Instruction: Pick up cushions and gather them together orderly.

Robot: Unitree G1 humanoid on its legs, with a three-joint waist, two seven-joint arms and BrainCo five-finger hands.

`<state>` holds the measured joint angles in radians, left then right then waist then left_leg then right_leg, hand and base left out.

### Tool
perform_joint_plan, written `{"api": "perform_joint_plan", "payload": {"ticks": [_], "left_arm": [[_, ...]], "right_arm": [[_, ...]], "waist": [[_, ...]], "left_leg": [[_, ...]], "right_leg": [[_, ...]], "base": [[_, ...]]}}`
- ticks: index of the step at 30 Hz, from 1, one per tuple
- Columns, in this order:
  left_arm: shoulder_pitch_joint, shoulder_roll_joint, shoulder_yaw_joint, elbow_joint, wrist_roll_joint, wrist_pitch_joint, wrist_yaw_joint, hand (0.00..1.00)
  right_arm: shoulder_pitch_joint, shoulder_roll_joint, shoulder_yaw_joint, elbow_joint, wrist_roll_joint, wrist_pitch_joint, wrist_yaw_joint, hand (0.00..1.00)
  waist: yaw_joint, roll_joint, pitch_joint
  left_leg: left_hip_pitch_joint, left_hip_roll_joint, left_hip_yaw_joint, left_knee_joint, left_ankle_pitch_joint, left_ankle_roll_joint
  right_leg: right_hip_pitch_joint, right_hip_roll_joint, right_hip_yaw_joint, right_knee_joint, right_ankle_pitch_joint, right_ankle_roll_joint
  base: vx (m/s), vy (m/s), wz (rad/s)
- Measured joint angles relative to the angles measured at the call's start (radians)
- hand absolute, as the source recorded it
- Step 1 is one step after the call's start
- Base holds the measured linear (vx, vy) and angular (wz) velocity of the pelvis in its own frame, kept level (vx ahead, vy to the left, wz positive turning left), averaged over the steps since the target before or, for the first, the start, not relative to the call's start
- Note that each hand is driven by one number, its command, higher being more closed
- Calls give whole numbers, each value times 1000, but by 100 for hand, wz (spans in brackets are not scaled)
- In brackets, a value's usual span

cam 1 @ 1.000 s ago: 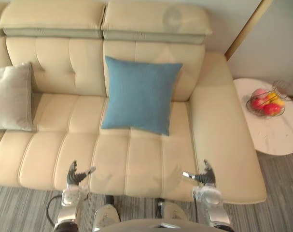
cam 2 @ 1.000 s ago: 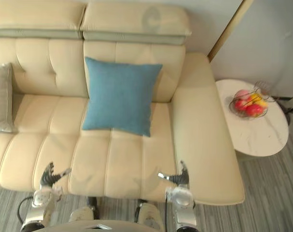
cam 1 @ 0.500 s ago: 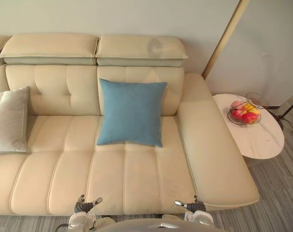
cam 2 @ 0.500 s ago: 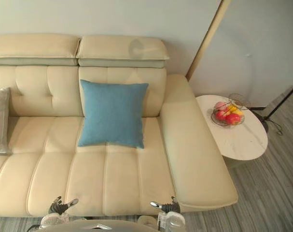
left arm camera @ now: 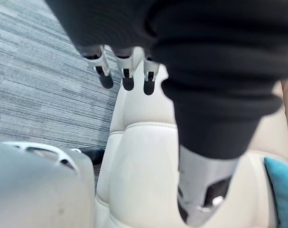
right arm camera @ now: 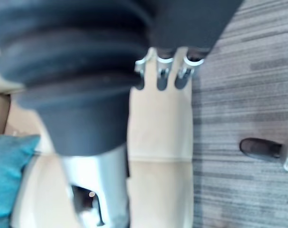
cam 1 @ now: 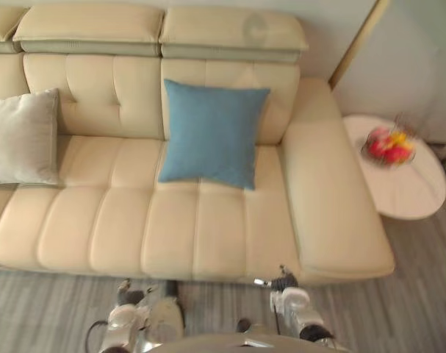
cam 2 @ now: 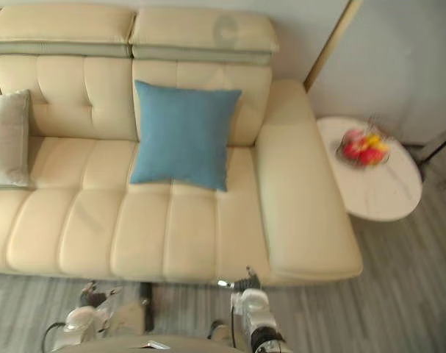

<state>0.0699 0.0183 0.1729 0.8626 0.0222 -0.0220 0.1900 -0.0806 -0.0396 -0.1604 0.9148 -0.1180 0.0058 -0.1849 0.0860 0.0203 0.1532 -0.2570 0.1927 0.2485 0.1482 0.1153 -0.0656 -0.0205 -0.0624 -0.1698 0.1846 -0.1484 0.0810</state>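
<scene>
A blue square cushion (cam 1: 211,132) leans upright against the backrest of the cream sofa (cam 1: 171,235), right of the middle. A pale grey cushion (cam 1: 20,137) leans against the backrest at the sofa's left end. My left hand (cam 1: 126,297) and right hand (cam 1: 283,282) hang low over the floor just before the sofa's front edge, well short of both cushions. The left hand's fingers (left arm camera: 125,71) are straight and hold nothing. The right hand's fingers (right arm camera: 167,71) are likewise straight with nothing in them. A corner of the blue cushion (right arm camera: 8,175) shows past the right thumb.
A round white side table (cam 1: 410,187) stands right of the sofa's arm and carries a wire bowl of fruit (cam 1: 388,145). Grey striped carpet (cam 1: 46,309) lies in front of the sofa. A wall runs behind the headrests.
The whole picture has shifted, so the camera moved. My hands, earlier over the seat's front edge, now hang over the carpet before the sofa. Both cushions lie as before.
</scene>
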Motion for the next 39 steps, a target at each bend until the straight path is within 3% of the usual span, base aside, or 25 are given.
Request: {"api": "perform_joint_plan", "payload": {"ticks": [2,3,4,6,7,8,10,13,14,20,25,26,27,28,31,32,33,34,35,36,37,38,39], "left_arm": [[11,-8,-21,-16,1,0,0,0],[16,-11,-27,-25,1,0,0,0],[14,-12,-33,-28,2,0,0,0],[4,-10,-33,-35,3,0,-3,0],[10,-13,-27,-33,4,0,-1,0],[13,-19,-25,-26,8,1,-2,0],[27,-38,-10,-25,17,1,-2,0],[33,-19,-6,-20,19,2,-1,0],[32,-16,-6,-19,19,2,0,0],[17,-8,-6,22,33,3,-5,0],[-5,-8,5,69,78,5,-29,0],[-14,-9,4,82,86,7,-32,0],[-21,-9,3,98,99,13,-41,0],[-31,-11,-3,101,100,17,-47,0],[-34,0,-23,101,100,18,-52,0],[-34,-1,-24,105,100,17,-52,0],[-34,-3,-28,110,100,17,-52,0],[-33,-2,-40,114,100,18,-51,0],[-38,2,-46,115,100,19,-51,0],[-34,6,-45,125,100,21,-51,0],[-22,5,-47,139,100,22,-51,0],[-6,-2,-52,148,96,22,-54,0],[-13,3,-44,150,95,25,-52,0]], "right_arm": [[21,-1,0,0,-5,1,-1,0],[32,-1,-1,-3,-5,3,-3,0],[43,1,-5,-11,-5,7,-5,0],[58,6,-19,-30,-4,14,-14,0],[74,-2,-20,-41,-4,13,-14,0],[86,-4,-26,-41,-4,16,-14,0],[107,2,-42,-42,-5,19,-13,0],[136,47,-56,-35,-4,20,-7,0],[138,50,-57,-36,-4,20,-6,0],[147,59,-86,-37,5,20,1,0],[142,57,-90,-42,5,20,3,0],[131,55,-85,-36,4,19,3,0],[108,55,-78,-33,3,21,3,0],[103,52,-79,-30,2,23,3,0],[96,28,-77,6,0,23,1,0],[82,11,-79,14,3,23,0,0],[82,2,-79,16,1,24,0,0],[79,-10,-80,26,0,24,0,0],[68,-11,-80,45,0,22,0,0],[62,-11,-79,45,1,22,0,0],[58,-14,-77,45,-1,24,0,0],[59,-26,-70,38,0,23,0,0],[61,-30,-70,42,1,20,-2,0]], "waist": [[-6,23,-1],[-9,21,0],[-12,-6,3],[-13,-18,6],[-19,-25,6],[-26,-18,4],[-31,1,-7],[-50,-47,-32],[-53,-52,-37],[-68,-61,-45],[-69,-54,-47],[-63,-49,-48],[-65,-28,-37],[-73,-28,-37],[-88,-16,-29],[-95,-9,-35],[-95,5,-36],[-96,20,-34],[-93,25,-29],[-92,29,-31],[-85,49,-33],[-88,61,-34],[-99,52,-27]], "left_leg": [[23,6,-1,-41,17,-18],[26,4,-2,-68,-5,-45],[13,-6,-1,-61,-47,-75],[-15,-16,-10,110,-79,-12],[-8,-21,-29,241,-161,3],[18,-23,-40,301,-242,-7],[57,-33,-72,294,-320,-19],[89,-99,-29,178,-293,-5],[93,-107,-15,171,-291,-3],[108,-114,41,166,-305,12],[136,-64,153,188,-337,-5],[151,-42,205,177,-340,0],[169,0,296,171,-327,21],[188,14,363,165,-325,22],[241,23,438,182,-322,19],[273,26,437,152,-318,14],[287,24,442,128,-317,9],[317,21,459,92,-326,-9],[335,32,483,96,-347,-35],[342,48,505,117,-373,-37],[345,83,516,135,-407,-20],[347,119,524,220,-448,-7],[345,158,496,363,-457,9]], "right_leg": [[-16,9,-3,25,-2,-7],[-27,5,-8,31,1,-18],[-41,-16,-9,21,7,-34],[-71,-44,-2,28,28,-34],[-85,-52,7,35,37,-25],[-91,-53,24,39,43,-15],[-102,-43,59,38,63,8],[-114,-83,108,-20,117,12],[-115,-91,112,-31,134,2],[-127,-82,186,-68,186,-6],[-172,-16,270,-76,243,-11],[-191,15,244,-110,306,-39],[-196,29,134,-141,317,-101],[-220,15,-31,-77,244,-133],[-231,-32,-293,1,195,-185],[-227,-39,-374,23,121,-220],[-222,-48,-417,45,82,-213],[-227,-62,-467,88,36,-177],[-245,-50,-445,117,28,-164],[-260,-18,-408,126,22,-163],[-258,12,-381,133,-9,-162],[-264,5,-365,238,-53,-200],[-253,18,-309,283,-92,-172]], "base": [[-245,-36,3],[-237,-11,8],[-239,18,4],[-164,59,-16],[-154,133,-29],[-155,210,-37],[-109,197,-49],[-89,138,-29],[-84,165,-33],[-39,64,-36],[36,0,-97],[22,-62,-196],[36,-96,-231],[46,-105,-171],[79,-112,-144],[95,-222,-131],[99,-241,-126],[79,-138,-115],[97,-180,-140],[97,-191,-152],[95,-214,-144],[190,-178,-122],[222,-232,-134]]}}
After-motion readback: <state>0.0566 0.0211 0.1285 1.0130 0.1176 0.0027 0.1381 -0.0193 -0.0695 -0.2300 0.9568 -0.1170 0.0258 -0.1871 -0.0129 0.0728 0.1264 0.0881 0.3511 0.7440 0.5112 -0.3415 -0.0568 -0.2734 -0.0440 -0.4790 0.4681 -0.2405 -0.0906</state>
